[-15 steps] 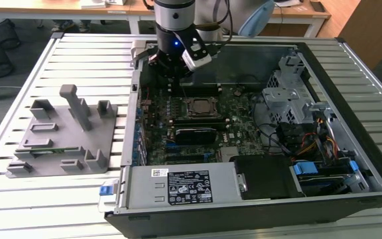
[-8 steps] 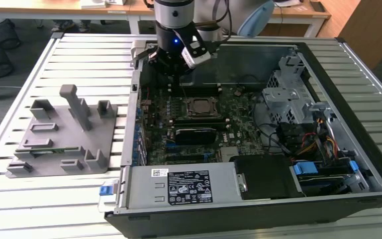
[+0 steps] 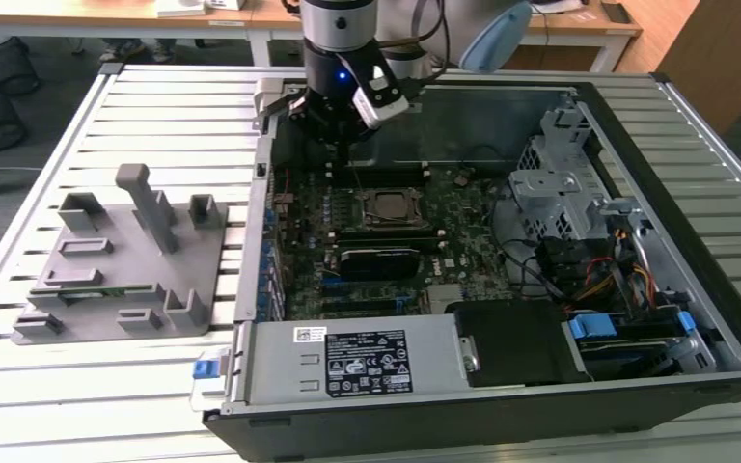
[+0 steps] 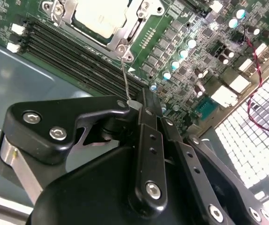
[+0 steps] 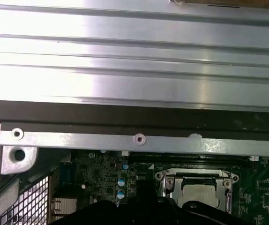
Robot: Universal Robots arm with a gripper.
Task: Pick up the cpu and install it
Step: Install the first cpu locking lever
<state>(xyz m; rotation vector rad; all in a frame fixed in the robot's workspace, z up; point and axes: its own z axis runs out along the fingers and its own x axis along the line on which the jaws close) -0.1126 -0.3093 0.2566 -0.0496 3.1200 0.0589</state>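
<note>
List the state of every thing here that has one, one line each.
cpu: seated in the socket on the motherboard, not held.
socket frame: lying around the cpu.
gripper: above the board behind the socket, holding nothing that shows.
computer case: lying flat, side panel off, insides exposed.
grey fixture: on the table beside the case.

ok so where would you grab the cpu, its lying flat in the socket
By two opposite edges, straight down from above. The cpu lies flat inside the socket frame, shiny top up, so a sideways approach looks blocked. Whether the frame leaves its edges free, I cannot tell.
</note>
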